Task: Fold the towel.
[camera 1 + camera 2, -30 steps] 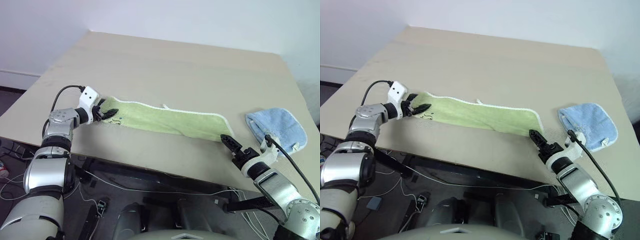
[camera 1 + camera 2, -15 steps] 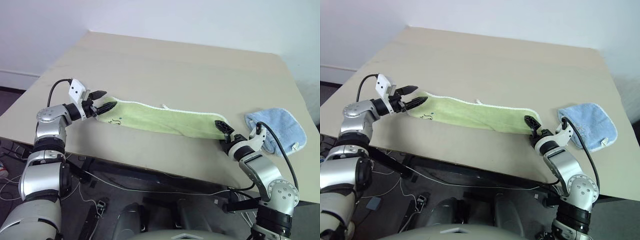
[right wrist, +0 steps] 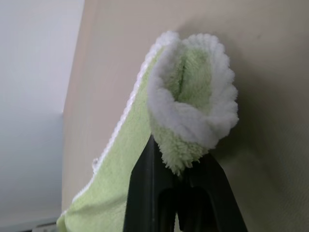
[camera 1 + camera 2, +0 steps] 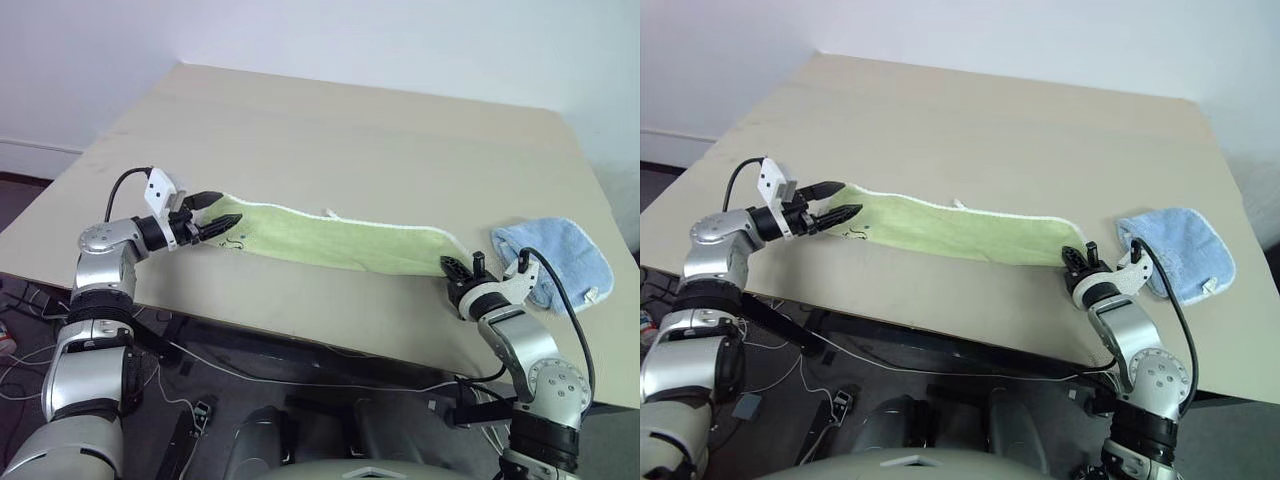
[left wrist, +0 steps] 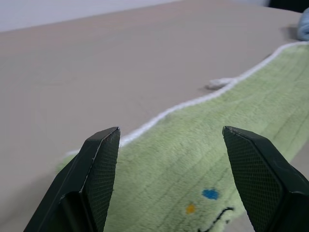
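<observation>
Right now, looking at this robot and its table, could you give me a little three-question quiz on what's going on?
1. True or false: the right gripper is pinching a corner of the green towel.
2. The left gripper at the towel's other end is: A) shut on it, B) open over it, C) holding the blue towel.
3. Fill in: the blue towel lies on the table beside the robot's ____ arm.

Key: 1 true; 2 B; 3 right.
</observation>
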Tool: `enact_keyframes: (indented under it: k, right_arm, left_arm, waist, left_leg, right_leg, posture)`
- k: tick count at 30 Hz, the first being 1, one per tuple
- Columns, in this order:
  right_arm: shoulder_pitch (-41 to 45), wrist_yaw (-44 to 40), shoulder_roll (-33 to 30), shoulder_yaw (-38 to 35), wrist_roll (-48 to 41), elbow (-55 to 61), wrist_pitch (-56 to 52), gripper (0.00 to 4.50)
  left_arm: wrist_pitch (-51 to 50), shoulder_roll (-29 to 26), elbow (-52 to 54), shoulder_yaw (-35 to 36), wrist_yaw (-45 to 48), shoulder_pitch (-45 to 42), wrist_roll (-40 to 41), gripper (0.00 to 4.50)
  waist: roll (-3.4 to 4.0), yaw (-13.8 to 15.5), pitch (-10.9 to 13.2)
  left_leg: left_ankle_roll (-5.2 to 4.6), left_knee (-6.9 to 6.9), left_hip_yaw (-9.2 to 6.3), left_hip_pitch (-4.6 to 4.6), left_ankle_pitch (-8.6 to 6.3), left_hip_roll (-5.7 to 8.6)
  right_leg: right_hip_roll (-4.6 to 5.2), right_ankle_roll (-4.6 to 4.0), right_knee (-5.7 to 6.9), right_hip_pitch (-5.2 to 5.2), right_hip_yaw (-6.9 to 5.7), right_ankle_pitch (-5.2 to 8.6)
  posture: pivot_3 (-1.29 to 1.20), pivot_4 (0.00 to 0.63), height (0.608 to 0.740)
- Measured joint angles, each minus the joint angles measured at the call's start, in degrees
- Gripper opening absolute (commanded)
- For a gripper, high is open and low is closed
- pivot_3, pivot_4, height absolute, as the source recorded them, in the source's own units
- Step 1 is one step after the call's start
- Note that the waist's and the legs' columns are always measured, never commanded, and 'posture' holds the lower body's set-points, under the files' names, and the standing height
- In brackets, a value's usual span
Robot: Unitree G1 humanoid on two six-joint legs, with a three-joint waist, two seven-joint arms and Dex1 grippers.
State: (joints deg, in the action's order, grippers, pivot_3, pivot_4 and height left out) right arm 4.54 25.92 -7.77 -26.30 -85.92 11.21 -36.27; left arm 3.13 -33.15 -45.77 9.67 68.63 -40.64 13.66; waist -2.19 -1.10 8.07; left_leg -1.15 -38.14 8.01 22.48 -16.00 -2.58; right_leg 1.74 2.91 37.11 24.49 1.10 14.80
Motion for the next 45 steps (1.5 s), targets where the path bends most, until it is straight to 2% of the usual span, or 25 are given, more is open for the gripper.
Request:
enact_keyframes:
  k: [4, 12, 16, 20, 26, 30, 34, 38, 45]
  right_arm:
    - [-2.5, -0.7, -4.1, -1.1, 0.6, 1.3, 0.4, 0.03]
    - [-3.7, -6.0, -21.5, -3.3, 8.8, 7.0, -1.4, 0.03]
    - [-1.6, -11.9, -29.9, 5.1, 18.6, 11.7, -4.8, 0.03]
    - [2.5, -20.9, -39.0, 20.3, 34.3, 16.6, -6.3, 0.03]
    - [8.8, -30.7, -39.1, 38.0, 51.0, 16.7, -6.3, 0.03]
    - [11.1, -33.5, -34.3, 43.5, 57.5, 13.3, -6.4, 0.03]
    - [11.8, -35.1, -31.0, 44.0, 62.7, 10.6, -6.4, 0.03]
    - [11.6, -36.4, -28.1, 43.4, 64.4, 10.6, -6.8, 0.94]
    - [6.8, -40.4, -25.0, 34.9, 60.8, 16.1, -7.5, 3.31]
  left_arm:
    - [-0.6, 0.8, 1.6, -0.8, 0.1, 0.5, 0.1, 3.54]
    - [-1.6, 3.0, 3.4, -2.3, 0.1, 2.0, 0.6, 3.54]
    - [-1.7, 3.7, 3.9, -2.4, 0.0, 2.2, 0.7, 3.54]
    - [-1.7, 4.7, 4.6, -2.8, -0.1, 2.5, 0.7, 3.54]
    - [-2.8, 5.3, 6.9, -3.3, -0.2, 3.9, 1.0, 3.54]
    - [-4.1, 6.1, 9.6, -3.5, -0.6, 6.2, 1.8, 3.54]
    - [-6.1, 6.4, 13.5, -3.8, -1.4, 9.1, 2.4, 3.54]
    - [-8.1, 7.0, 16.9, -4.0, -2.3, 11.1, 3.3, 3.54]
    - [-13.9, 7.3, 24.4, -4.2, -4.1, 16.0, 6.4, 3.54]
  waist:
    - [0.05, 0.4, 0.0]
    - [0.24, -0.4, 0.1]
    - [0.24, -1.3, 0.1]
    - [0.22, -1.4, 0.1]
    - [0.19, -1.2, 0.1]
    - [0.19, -1.1, 0.1]
    - [0.19, -1.1, 0.1]
    - [0.19, -1.2, 0.1]
    - [0.20, -1.2, 0.1]
  left_leg:
    - [-0.05, 0.01, -0.02, 0.05, -0.03, 0.05]
    - [-0.04, 0.01, -0.02, -0.01, -0.03, -0.02]
    - [-0.05, 0.01, -0.04, 0.00, -0.02, -0.02]
    - [-0.05, 0.00, -0.05, 0.03, -0.03, -0.02]
    - [-0.05, -0.01, -0.06, 0.09, -0.02, 0.00]
    - [-0.04, -0.02, -0.06, 0.10, -0.02, 0.00]
    - [-0.04, -0.02, -0.06, 0.11, -0.02, 0.00]
    - [-0.03, -0.01, -0.06, 0.10, -0.02, -0.01]
    - [-0.03, -0.01, -0.06, 0.10, -0.02, -0.01]
  right_leg:
    - [0.07, -0.01, -0.05, 0.01, -0.02, 0.01]
    - [-0.03, -0.02, 0.00, 0.03, 0.03, 0.01]
    - [-0.03, -0.01, 0.01, 0.03, 0.04, 0.01]
    - [-0.04, -0.01, 0.00, 0.08, 0.03, 0.01]
    - [-0.03, -0.01, -0.02, 0.10, -0.01, 0.02]
    - [-0.03, -0.01, -0.01, 0.11, -0.01, 0.01]
    - [-0.03, 0.00, -0.01, 0.11, -0.02, 0.01]
    - [-0.02, 0.00, 0.00, 0.12, -0.02, 0.01]
    - [-0.01, 0.00, 0.00, 0.11, -0.02, 0.01]
  posture:
    - [0.00, 0.150, 0.722]
    - [0.00, 0.150, 0.722]
    - [0.00, 0.150, 0.722]
    - [0.00, 0.150, 0.722]
    - [0.00, 0.150, 0.722]
    - [0.00, 0.150, 0.722]
    - [0.00, 0.150, 0.722]
    - [0.00, 0.150, 0.722]
    - [0.00, 0.150, 0.722]
